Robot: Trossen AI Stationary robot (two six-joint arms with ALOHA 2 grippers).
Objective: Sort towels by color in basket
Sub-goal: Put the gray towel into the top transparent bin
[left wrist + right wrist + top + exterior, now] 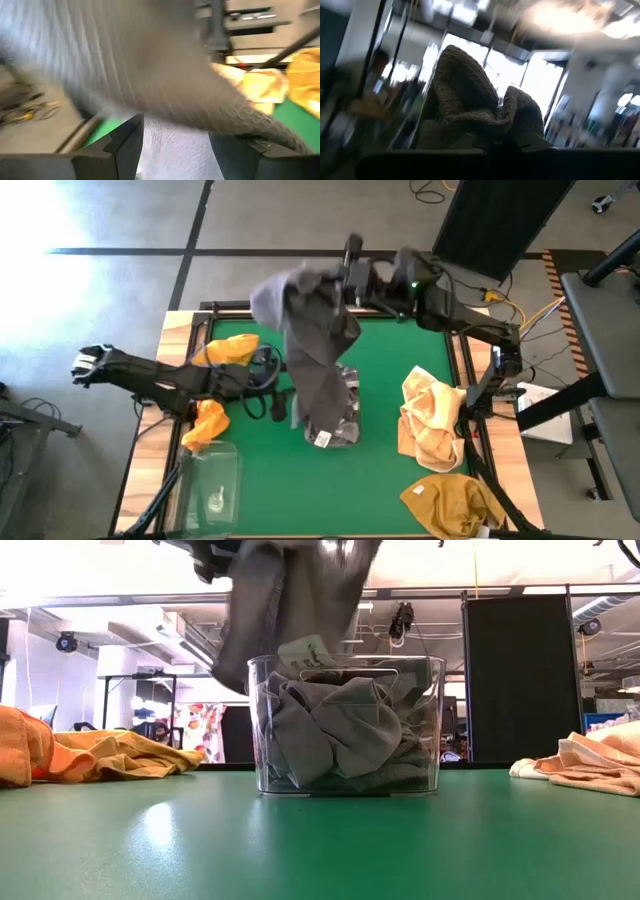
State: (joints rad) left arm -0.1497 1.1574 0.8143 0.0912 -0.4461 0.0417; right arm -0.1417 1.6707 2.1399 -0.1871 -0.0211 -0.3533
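Your right gripper [345, 275], raised high over the far side of the green surface [290, 500], is pressed together on a fold of a dark grey towel [315, 350], which hangs down in a long drape so that its lower end reaches into the clear basket [345, 725] standing at mid-surface. The lift looks deliberate: held from the top, the cloth falls straight and can be fed into the basket rather than bunched beside it. In the low view that basket already holds crumpled grey cloth [340, 740], so it seems to be your bin for the dark colour. Your left gripper [268, 370] is held well above the table, just beside the hanging towel, with its fingers [122, 145] spread and grey fabric passing between them, apparently placed to steady or guide the drape; whether it touches the cloth cannot be told. The warm-coloured towels stay apart from the grey: an orange towel [228, 350] and another orange towel [205, 423] lie near the left arm, a pale yellow towel [430, 420] and a mustard towel [450, 502] on the right. A second clear basket [212, 485] waits at the near left corner, likely for those.
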